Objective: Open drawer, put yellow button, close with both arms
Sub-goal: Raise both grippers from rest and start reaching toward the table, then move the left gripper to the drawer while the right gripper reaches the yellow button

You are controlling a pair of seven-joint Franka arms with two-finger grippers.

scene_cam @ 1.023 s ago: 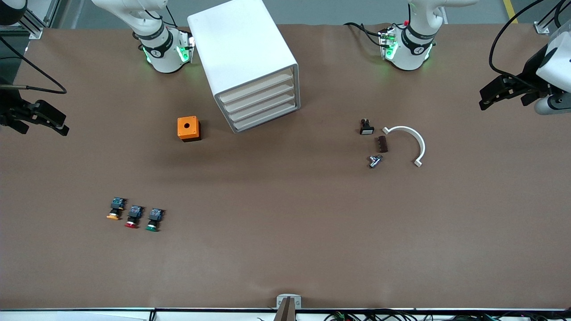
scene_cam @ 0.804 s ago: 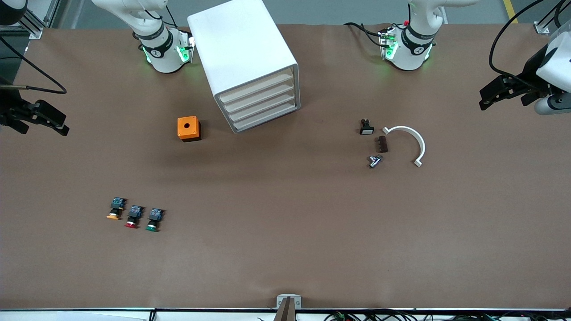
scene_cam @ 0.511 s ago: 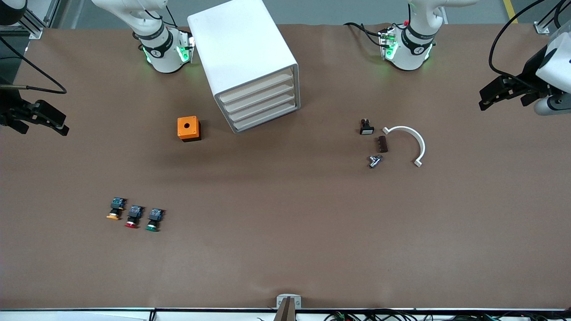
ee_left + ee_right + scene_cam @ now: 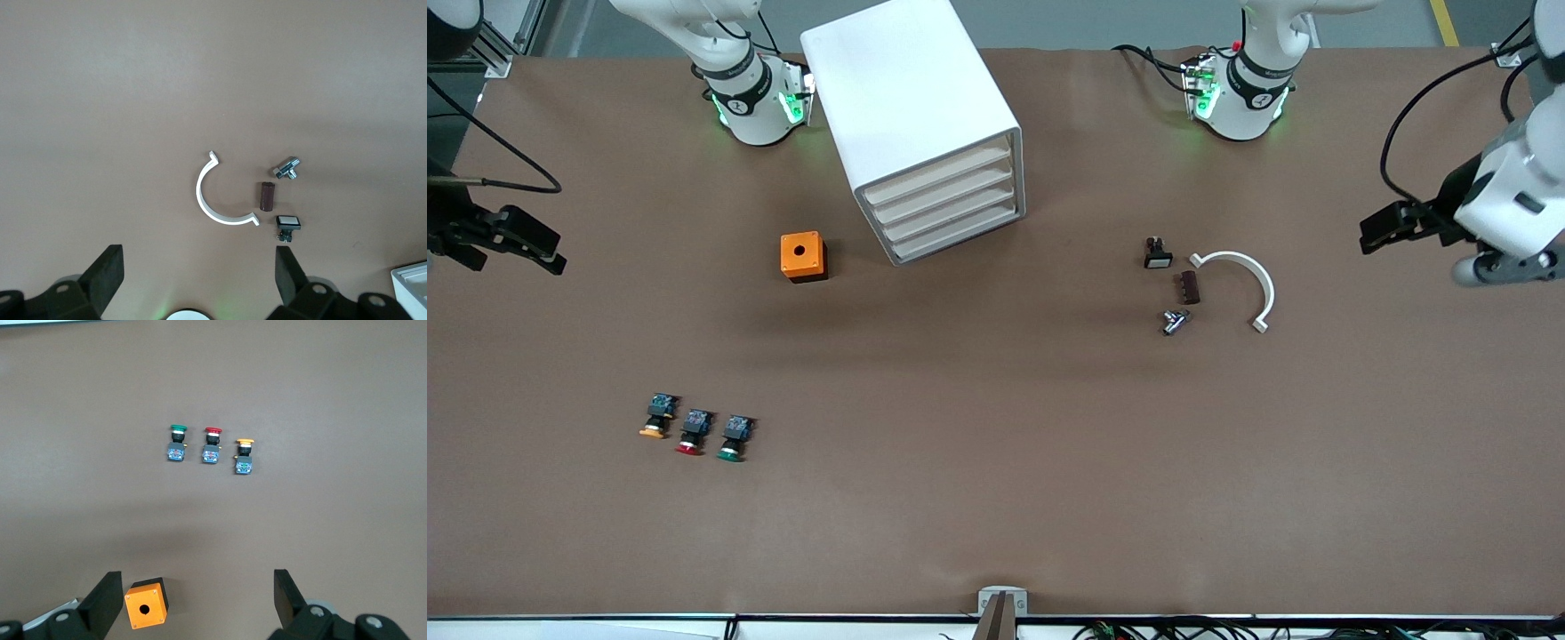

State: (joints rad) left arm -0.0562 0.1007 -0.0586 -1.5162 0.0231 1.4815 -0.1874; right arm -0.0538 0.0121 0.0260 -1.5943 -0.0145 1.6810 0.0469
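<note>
The white cabinet (image 4: 914, 107) stands between the two arm bases, and its uppermost drawer (image 4: 938, 176) sits flush, shut like the three below. The yellow button (image 4: 656, 418) lies near the front camera toward the right arm's end, first in a row with a red-capped (image 4: 693, 432) and a green-capped one (image 4: 734, 438). The right wrist view shows the yellow button (image 4: 244, 457) lying apart from my right gripper (image 4: 197, 590). That right gripper (image 4: 543, 251) hangs open and empty over the table's right-arm end. My left gripper (image 4: 1376, 233) hangs open and empty over the left-arm end; its open jaws (image 4: 199, 267) frame bare table.
An orange box with a hole (image 4: 803, 256) stands beside the cabinet, toward the right arm's end. A white half ring (image 4: 1249, 284), a brown piece (image 4: 1190, 287), a metal part (image 4: 1174, 321) and a small black switch (image 4: 1158, 254) lie toward the left arm's end.
My left arm has swung, carrying its open gripper a little inward over the table and lower in the front view. The right gripper has barely shifted. Nothing on the table moved.
</note>
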